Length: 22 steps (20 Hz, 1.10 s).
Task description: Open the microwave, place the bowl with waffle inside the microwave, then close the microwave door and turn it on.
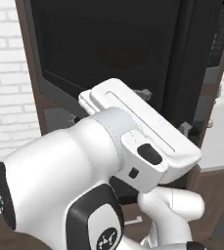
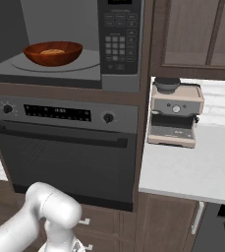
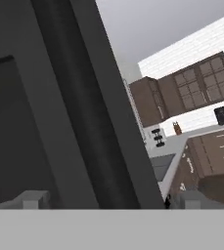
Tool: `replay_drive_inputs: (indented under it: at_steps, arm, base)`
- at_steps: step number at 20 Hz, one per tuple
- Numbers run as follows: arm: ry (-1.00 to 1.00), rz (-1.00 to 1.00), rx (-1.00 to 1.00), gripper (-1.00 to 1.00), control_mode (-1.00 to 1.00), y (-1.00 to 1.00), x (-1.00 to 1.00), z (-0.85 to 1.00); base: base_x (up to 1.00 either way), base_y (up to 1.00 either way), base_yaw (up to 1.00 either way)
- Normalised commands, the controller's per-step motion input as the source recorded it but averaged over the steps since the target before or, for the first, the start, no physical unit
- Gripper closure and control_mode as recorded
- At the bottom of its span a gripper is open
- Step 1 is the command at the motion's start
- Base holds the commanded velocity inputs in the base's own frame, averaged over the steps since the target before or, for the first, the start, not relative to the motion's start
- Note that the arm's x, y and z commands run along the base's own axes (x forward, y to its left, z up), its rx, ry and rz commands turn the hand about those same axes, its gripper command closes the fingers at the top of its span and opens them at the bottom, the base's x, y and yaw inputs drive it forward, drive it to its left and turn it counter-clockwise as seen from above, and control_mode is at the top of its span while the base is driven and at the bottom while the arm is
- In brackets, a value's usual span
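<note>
The microwave [image 2: 120, 81] stands open above the oven. The reddish-brown bowl [image 2: 52, 54] sits on the round turntable in the grey cavity, with the golden waffle [image 2: 52, 50] in it. The dark glass microwave door [image 1: 108, 44] is swung out toward me. My gripper [image 1: 166, 110] is open, one fingertip on each side of the door's free edge. In the hand view, the door [image 3: 59, 122] rises diagonally between the two fingertips [image 3: 33, 199] of my gripper [image 3: 112, 200]. Nothing is held.
A black oven [image 2: 65, 157] with knobs and a bar handle sits under the microwave. A coffee machine [image 2: 175, 115] stands on the pale counter [image 2: 192, 172] to the right. The microwave keypad [image 2: 118, 37] is at the cavity's right. A white brick wall [image 1: 6, 97] lies left of the door.
</note>
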Motion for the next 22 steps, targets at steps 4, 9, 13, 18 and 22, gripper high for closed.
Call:
replay_drive_inputs:
  at_steps: [4,9,13,18,22]
  arm:
    - [-0.01,-0.1,0.0,-1.0,-1.0,-0.39,0.1,0.0]
    - [0.03,0.04,0.04,-1.0,-1.0,-0.47,0.24,0.0]
    - [0.13,0.08,0.0,-1.0,-1.0,-0.33,0.49,0.0]
    - [0.17,0.05,-0.06,-1.0,-1.0,-0.2,0.57,0.05]
    - [0.16,0.11,-0.02,-1.0,-1.0,-0.25,0.51,0.13]
  base:
    - [0.0,0.0,0.0]
    - [0.0,0.0,0.0]
    - [0.0,0.0,0.0]
    - [0.0,0.0,0.0]
    - [0.0,0.0,0.0]
